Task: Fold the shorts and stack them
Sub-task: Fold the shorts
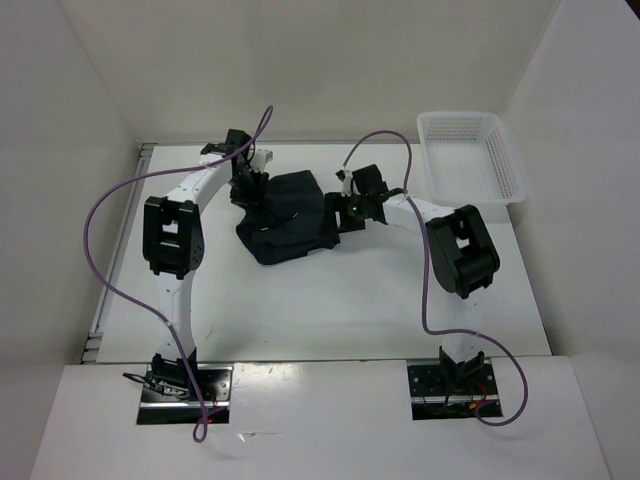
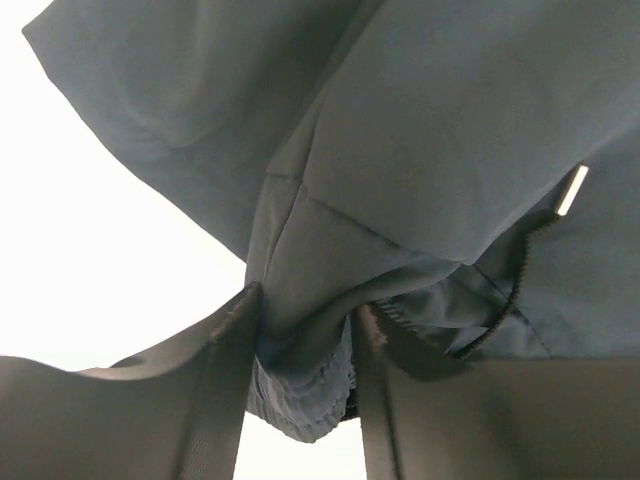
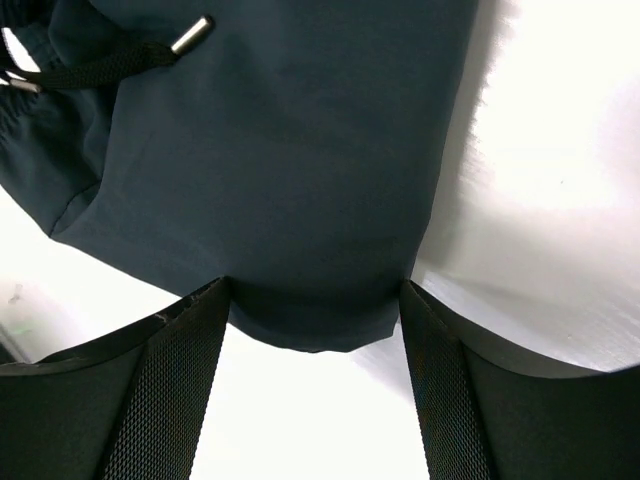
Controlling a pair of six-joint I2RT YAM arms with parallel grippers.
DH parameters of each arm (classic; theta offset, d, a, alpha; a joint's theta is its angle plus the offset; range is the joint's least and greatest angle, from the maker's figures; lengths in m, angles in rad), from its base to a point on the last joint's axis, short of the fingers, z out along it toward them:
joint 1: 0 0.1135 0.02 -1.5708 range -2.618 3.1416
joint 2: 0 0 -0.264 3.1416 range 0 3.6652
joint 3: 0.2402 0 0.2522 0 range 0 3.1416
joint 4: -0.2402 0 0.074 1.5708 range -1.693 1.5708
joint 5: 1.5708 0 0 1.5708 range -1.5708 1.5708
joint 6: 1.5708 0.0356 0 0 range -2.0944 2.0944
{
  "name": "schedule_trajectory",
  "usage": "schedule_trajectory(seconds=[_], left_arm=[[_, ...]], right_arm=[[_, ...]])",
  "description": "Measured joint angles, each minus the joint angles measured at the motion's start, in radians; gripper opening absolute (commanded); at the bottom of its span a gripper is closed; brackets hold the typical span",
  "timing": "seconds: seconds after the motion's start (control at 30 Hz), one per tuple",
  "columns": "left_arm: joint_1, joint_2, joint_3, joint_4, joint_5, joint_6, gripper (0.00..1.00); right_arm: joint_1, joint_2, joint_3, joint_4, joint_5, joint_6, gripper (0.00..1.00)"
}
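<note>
From the top external view, the shorts [image 1: 285,218] lie as a dark, bunched-up packet on the tabletop [image 1: 330,310], between the left hand [image 1: 245,185] and the right hand [image 1: 340,212], with each hand at one of the packet's side edges. They look doubled over at least once, but the outline is uneven, so I judge that the fold needs tidying and the stacking is not yet done. A white basket [image 1: 510,160] sits well apart, beyond the right hand and on its outer side, and nothing shows in it

The left wrist view adds what the overhead one hides. A ruffled wad of the shorts [image 2: 450,130] sits between the fingers of the left hand [image 2: 305,305], which stand at a narrow gap. Whether they are pinching the wad or merely flanking it, I cannot tell. A drawstring with a metal tip shows just ahead of this hand

In the right wrist view the right hand [image 3: 315,290] is spread wide. A smooth folded edge of the shorts [image 3: 280,150] lies flat between its fingers, apparently unpinched. A metal-tipped drawstring [image 3: 190,35] lies farther ahead, and bare tabletop [image 3: 540,200] lies off to one side
</note>
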Motion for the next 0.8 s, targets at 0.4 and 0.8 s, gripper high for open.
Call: schedule_trajectory(seconds=[0.4,0.8], left_arm=[[0.008,0.005,0.0,-0.023,0.001,0.0,0.53],[0.011,-0.035,-0.173,-0.032,0.089,-0.001,0.72]], right_arm=[[-0.009,-0.007,-0.156,0.081,-0.129,0.086,0.21],[-0.009,-0.16,-0.31,0.026,-0.201,-0.022,0.48]])
